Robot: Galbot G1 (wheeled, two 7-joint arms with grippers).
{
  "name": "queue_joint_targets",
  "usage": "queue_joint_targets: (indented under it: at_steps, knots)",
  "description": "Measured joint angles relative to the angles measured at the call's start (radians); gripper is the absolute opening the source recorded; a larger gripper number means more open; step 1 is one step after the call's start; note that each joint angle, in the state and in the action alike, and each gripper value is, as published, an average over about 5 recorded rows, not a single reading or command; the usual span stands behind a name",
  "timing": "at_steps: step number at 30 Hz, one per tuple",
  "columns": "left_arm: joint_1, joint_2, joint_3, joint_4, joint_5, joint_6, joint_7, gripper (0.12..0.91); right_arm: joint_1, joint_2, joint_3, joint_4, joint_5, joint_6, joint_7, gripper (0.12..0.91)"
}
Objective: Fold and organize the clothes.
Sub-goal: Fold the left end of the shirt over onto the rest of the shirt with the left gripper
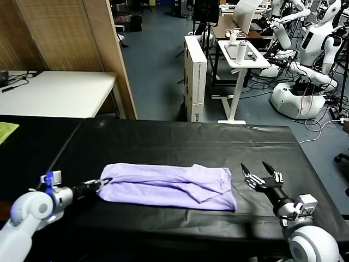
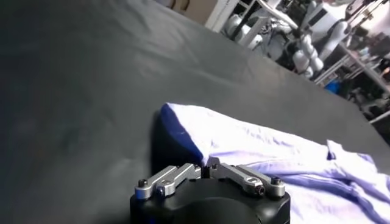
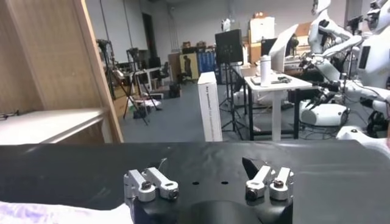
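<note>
The clothes (image 1: pixel 169 185), a light lavender T-shirt, lie folded into a long band across the black table (image 1: pixel 180 136). My left gripper (image 1: pixel 101 183) is at the band's left end, shut on the fabric edge there. In the left wrist view the jaws (image 2: pixel 205 166) meet at the shirt's (image 2: pixel 274 152) near corner, which is lifted slightly off the table. My right gripper (image 1: pixel 261 171) hovers open just right of the shirt's right end, apart from it. In the right wrist view its spread fingers (image 3: pixel 207 167) hold nothing, and a strip of the shirt (image 3: pixel 49 213) shows at the frame's edge.
A yellow-green cloth (image 1: pixel 6 130) lies at the table's far left edge. A white table (image 1: pixel 54 93) and a wooden screen stand behind on the left. A white box (image 1: pixel 194 76), a small desk (image 1: pixel 242 54) and other robots (image 1: pixel 305 65) stand beyond the table.
</note>
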Motion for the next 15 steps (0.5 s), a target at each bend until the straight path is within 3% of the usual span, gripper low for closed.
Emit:
queue_joint_targets:
  at_steps: [4,9,15]
  knots:
    - [0.047,0.034,-0.054,-0.008,0.050,0.000,-0.001,0.174,0.014,0.006,-0.013,-0.008,-0.012,0.005,0.002,0.907]
    - [0.105,0.052,-0.123,-0.032,0.170,-0.004,-0.030,0.174,0.019,0.010,-0.021,-0.018,-0.032,0.020,0.001,0.907]
    - [0.154,0.072,-0.196,-0.053,0.301,-0.076,-0.032,0.174,0.016,0.013,-0.023,-0.029,-0.040,0.030,-0.001,0.907]
